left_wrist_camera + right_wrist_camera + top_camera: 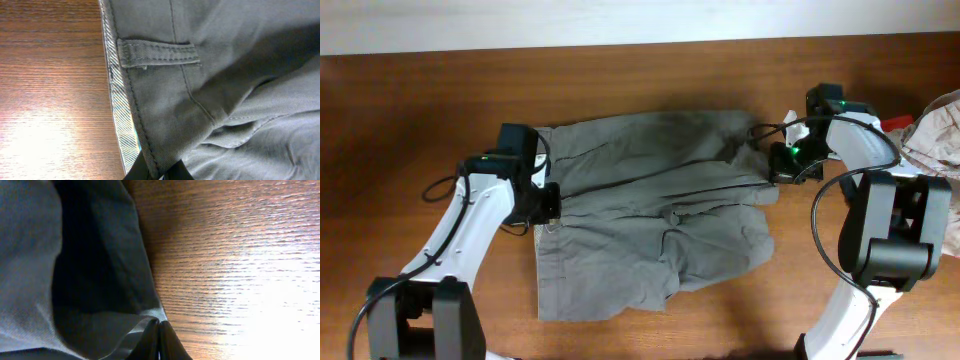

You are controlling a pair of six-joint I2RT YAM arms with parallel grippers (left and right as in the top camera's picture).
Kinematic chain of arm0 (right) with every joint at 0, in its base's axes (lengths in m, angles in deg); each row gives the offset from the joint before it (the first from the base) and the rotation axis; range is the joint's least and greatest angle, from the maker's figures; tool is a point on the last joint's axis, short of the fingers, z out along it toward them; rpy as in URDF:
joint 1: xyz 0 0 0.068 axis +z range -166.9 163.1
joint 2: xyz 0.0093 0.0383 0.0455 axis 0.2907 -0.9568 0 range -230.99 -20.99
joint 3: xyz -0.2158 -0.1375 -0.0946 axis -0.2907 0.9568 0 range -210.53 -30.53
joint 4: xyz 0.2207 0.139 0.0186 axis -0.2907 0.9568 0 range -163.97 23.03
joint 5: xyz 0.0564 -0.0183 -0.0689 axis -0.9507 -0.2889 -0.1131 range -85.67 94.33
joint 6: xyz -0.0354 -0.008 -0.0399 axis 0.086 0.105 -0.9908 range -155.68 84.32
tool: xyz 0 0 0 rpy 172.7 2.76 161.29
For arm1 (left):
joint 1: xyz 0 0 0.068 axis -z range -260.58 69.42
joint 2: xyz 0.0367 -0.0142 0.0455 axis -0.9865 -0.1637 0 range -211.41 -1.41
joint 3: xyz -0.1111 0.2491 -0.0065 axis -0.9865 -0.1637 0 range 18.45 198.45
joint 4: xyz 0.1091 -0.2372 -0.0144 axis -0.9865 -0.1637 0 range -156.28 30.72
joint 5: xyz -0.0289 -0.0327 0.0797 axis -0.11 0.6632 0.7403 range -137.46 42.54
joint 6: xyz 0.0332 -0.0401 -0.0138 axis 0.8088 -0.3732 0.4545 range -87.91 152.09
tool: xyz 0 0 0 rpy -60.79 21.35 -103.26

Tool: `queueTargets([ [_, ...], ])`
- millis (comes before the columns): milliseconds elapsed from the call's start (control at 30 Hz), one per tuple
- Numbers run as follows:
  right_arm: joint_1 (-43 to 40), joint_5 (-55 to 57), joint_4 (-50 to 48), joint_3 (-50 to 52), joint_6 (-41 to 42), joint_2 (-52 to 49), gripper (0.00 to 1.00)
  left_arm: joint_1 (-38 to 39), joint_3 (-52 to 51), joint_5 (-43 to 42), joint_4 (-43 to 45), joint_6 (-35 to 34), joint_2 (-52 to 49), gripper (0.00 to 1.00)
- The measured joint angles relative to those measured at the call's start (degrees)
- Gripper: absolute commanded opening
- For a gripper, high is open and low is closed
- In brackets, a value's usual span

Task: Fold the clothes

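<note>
Grey-green shorts (pixel 650 210) lie spread in the middle of the wooden table (pixel 620 70), partly folded with creases running across. My left gripper (pixel 548 203) is shut on the shorts' waistband at their left edge. The left wrist view shows the waistband with a belt loop (pixel 157 53), and its edge pinched between the fingers (pixel 157 172). My right gripper (pixel 782 160) is shut on the shorts' right edge. In the right wrist view the closed fingers (pixel 159 335) pinch the cloth's hem (pixel 100 280).
A crumpled light pinkish garment (pixel 938 125) with a red item (pixel 895 124) beside it lies at the right edge of the table. A white wall strip (pixel 620 20) runs along the far side.
</note>
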State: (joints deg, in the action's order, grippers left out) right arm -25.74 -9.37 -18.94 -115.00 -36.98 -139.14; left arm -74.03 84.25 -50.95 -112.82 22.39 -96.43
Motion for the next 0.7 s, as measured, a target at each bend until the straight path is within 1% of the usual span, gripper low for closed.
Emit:
queueTargets([
  [200,0.31,1.46,0.07,0.00,2.54,0.00,0.04,0.59,0.00,2.29,0.17,-2.21,0.00,0.02],
  [333,0.42,2.08,0.24,0.00,3.04,0.00,0.04,0.61,0.00,2.51,0.13,-2.82,-0.02,0.05],
  [367,0.42,2.43,0.33,0.00,3.50,0.00,0.04,0.61,0.00,2.54,0.07,-2.84,-0.04,0.08],
  [400,0.48,3.15,0.52,0.00,4.22,0.00,0.09,0.61,0.00,2.54,-0.09,-2.97,-0.11,0.18],
  [467,0.61,4.57,0.63,0.00,5.49,0.00,0.18,0.70,0.00,3.15,-0.31,-3.41,-0.28,0.29],
  [500,0.59,5.73,0.28,0.00,5.90,0.00,0.25,0.61,0.00,4.50,-0.50,-3.67,-0.35,0.38],
  [533,0.35,6.03,0.13,0.00,5.90,0.00,0.32,0.28,0.00,5.51,-0.46,-3.37,-0.37,0.43],
  [600,0.00,5.18,0.20,-0.20,4.48,0.00,0.42,-0.13,0.00,6.69,-0.31,-3.80,-0.39,0.47],
  [700,-0.24,2.32,0.24,-2.12,2.34,0.00,0.53,-0.26,0.00,7.69,-0.11,-3.69,-0.39,0.48],
])
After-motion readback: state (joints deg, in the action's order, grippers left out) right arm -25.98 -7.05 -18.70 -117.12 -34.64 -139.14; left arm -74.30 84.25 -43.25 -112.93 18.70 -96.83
